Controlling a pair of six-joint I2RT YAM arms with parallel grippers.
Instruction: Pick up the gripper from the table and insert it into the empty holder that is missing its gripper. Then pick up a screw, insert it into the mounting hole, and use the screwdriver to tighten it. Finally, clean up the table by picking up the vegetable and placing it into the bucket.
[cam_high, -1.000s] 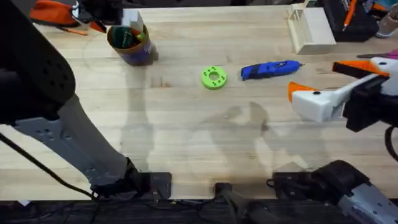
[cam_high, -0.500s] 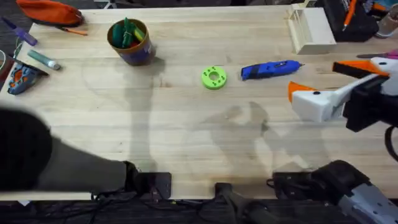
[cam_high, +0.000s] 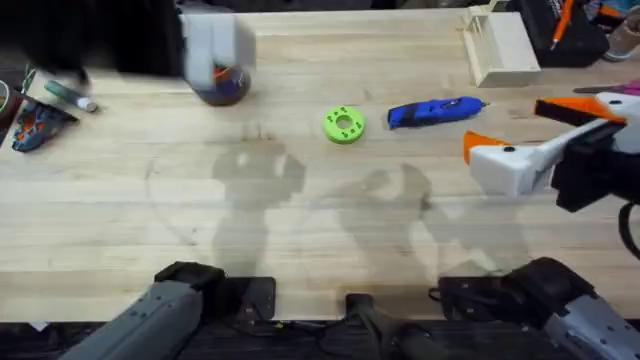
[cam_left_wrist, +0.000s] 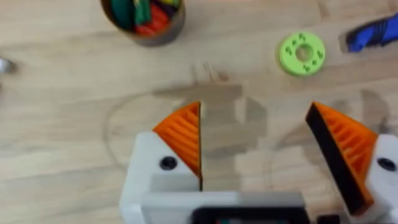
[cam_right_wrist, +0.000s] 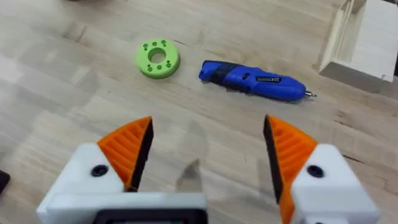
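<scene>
Pale wood tabletop (cam_high: 300, 200) carries the blue screwdriver (cam_high: 434, 112) toward one o'clock in the overhead view, lying flat with its metal tip pointing at the wooden box (cam_high: 500, 45) near the far right corner. Just beside it, toward twelve o'clock, lies a lime-green disc (cam_high: 344, 124). The bucket (cam_left_wrist: 144, 18) stands toward eleven o'clock, partly hidden overhead by the blurred left arm; the left wrist view shows dark green and red pieces inside it, among them what looks like the vegetable (cam_left_wrist: 140, 9). Over bare wood the left gripper (cam_left_wrist: 256, 152) is spread wide, grasping nothing. The right gripper (cam_right_wrist: 205, 155) hangs at three o'clock, likewise released, its orange pads (cam_right_wrist: 132, 146) well apart, the screwdriver beyond them.
</scene>
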